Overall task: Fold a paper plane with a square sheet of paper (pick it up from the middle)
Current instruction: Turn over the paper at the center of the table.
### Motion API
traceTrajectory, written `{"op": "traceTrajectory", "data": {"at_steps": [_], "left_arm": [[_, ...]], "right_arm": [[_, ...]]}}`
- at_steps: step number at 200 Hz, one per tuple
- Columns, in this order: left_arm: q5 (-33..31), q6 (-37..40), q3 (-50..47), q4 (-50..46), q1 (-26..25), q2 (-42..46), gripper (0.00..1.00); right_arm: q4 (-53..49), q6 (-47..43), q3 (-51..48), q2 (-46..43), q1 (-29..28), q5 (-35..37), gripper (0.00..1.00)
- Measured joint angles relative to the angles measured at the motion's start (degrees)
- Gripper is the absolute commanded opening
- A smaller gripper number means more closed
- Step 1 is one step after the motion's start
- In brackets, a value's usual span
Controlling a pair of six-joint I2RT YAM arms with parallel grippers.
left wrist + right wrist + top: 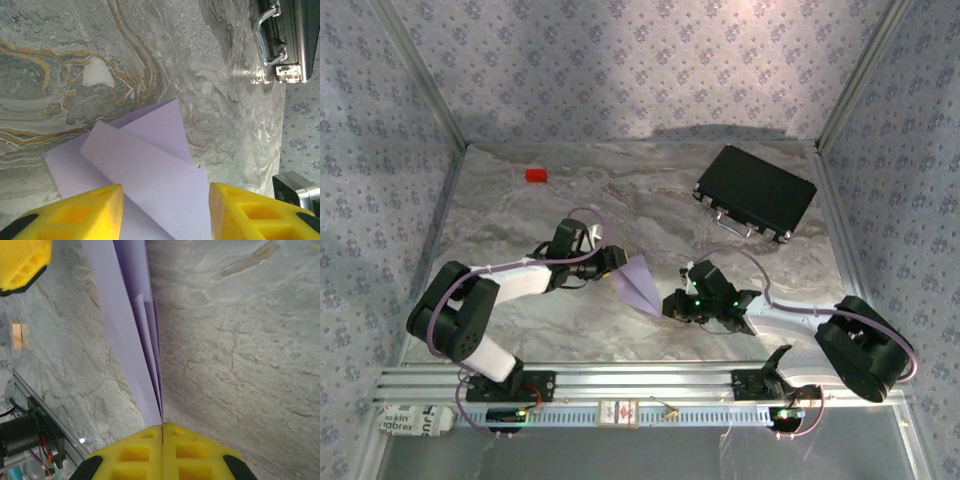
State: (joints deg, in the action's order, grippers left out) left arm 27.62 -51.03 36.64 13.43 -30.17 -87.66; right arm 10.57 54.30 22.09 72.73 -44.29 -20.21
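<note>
Two claws meet mid-counter (pixel 570 200): the right claw (pixel 162 426) is pinched tight on the pointed end of the paper plane (pixel 640 283), while the left claw (pixel 165 197) stands open astride its wide end. The paper looks thin, light and floppy, so it should crease or slip easily — best pinched on the stacked folds. A black case (pixel 756 192) lies beyond.

Lilac paper plane (pixel 638 283); yellow fingers (pixel 85 212); grey marbled table (pixel 620 205); red block (pixel 536 175); black case (pixel 756 190).

A grey marbled table (pixel 620 205) holds a small red block (pixel 536 175) far left and a black case (pixel 756 193) far right. A lilac paper plane (pixel 638 283) is mid-table, held by the right claw.
</note>
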Motion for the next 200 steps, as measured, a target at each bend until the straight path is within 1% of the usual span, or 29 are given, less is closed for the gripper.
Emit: {"op": "traceTrajectory", "data": {"at_steps": [27, 60, 88, 114, 132, 148, 179, 200], "left_arm": [[-0.7, 0.0, -1.0, -0.2, 0.0, 1.3, 0.48], [-1.9, 0.0, -2.0, -0.7, 0.0, 3.2, 0.48], [-3.0, 0.1, -2.3, -1.7, 0.0, 5.2, 0.48], [-4.7, 0.6, -2.4, -2.7, 0.0, 7.8, 0.48], [-6.1, 1.1, -2.6, -3.3, 0.1, 9.7, 0.48], [-7.6, 1.5, -3.2, -3.8, 0.1, 11.7, 0.48], [-10.1, 1.8, -5.0, -5.2, 1.4, 15.4, 0.49], [-12.1, 2.0, -6.3, -6.7, 2.6, 18.7, 0.52]], "right_arm": [[-2.4, -1.3, 0.0, -1.6, 1.1, 0.6, 0.02], [-9.4, -4.3, 1.9, -4.3, 1.9, 3.0, 0.02], [-17.4, -8.3, 5.9, -8.3, 2.1, 6.7, 0.03], [-26.0, -12.6, 11.5, -12.1, 1.8, 11.8, 0.04], [-32.7, -15.6, 16.4, -13.8, 0.5, 17.3, 0.04], [-39.1, -18.0, 21.3, -14.0, -2.1, 23.8, 0.04], [-52.5, -19.1, 29.2, -12.8, -9.5, 43.6, 0.03], [-61.6, -18.1, 33.1, -9.4, -12.6, 54.7, 0.02]]}}
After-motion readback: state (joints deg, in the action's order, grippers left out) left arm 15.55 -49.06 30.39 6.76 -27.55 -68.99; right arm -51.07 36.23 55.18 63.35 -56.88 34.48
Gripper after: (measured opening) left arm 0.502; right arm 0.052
